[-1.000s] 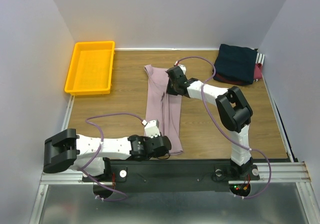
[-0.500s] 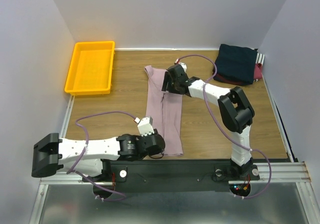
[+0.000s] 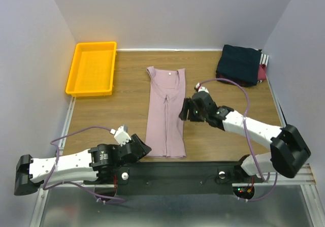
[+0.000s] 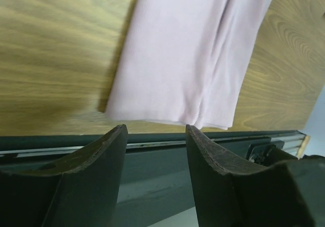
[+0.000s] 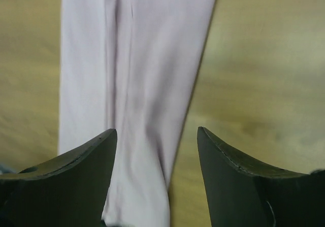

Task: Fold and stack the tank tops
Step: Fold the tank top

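At the far left corner of the wooden worktop [image 3: 117,115] sits a yellow tray [image 3: 91,68], well apart from everything else.

Low at the near left, the left arm lies stretched along the front edge, and the left gripper [image 3: 138,148] rests just beside the near left corner of the pink tank top [image 3: 166,110]. In the left wrist view the left gripper [image 4: 156,130] has its jaws spread wide with nothing between them. The hem of the pink tank top [image 4: 188,49] lies flat on the wood just beyond the fingertips, next to the dark rail [image 4: 152,148] at the worktop's near edge.

The pink tank top lies in the middle of the worktop as a long narrow strip. Its scoop neck is at the far end and its hem at the near edge, with a lengthwise crease down its centre.

Just right of the strip's midsection, the right gripper [image 3: 187,110] is poised over the cloth's right edge. From the right wrist, the right gripper [image 5: 156,133] is parted fairly wide and holds nothing. The pink tank top [image 5: 142,59] and its right edge show on the wood below the gap.

At the far right corner is the stack of folded tops. The dark navy one [image 3: 239,63] is on top and a maroon one [image 3: 262,72] peeks out beneath its right side.
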### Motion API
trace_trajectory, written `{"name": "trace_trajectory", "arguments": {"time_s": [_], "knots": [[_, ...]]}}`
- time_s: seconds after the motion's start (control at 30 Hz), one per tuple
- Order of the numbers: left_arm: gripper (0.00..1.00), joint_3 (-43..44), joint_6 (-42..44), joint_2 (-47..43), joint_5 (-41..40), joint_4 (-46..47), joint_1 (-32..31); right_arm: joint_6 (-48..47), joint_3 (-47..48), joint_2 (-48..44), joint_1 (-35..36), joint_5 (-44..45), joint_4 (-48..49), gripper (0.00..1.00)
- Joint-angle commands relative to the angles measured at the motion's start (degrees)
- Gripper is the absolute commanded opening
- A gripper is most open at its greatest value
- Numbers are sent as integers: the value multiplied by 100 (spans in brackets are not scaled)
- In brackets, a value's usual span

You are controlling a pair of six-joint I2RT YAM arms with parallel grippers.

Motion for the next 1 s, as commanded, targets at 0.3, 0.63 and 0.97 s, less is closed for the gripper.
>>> {"name": "trace_trajectory", "arguments": {"time_s": [0.3, 0.63, 0.97], "knots": [[60, -304, -511, 413, 194, 78, 64, 1704, -2007, -1500, 1857, -235, -397, 68], [59, -198, -301, 721, 27, 104, 310, 2311, -2315, -1456, 2395, -235, -362, 68], [49, -58, 376, 1178, 123, 342, 706, 2390, -2148, -929, 2439, -77, -142, 54]]}}
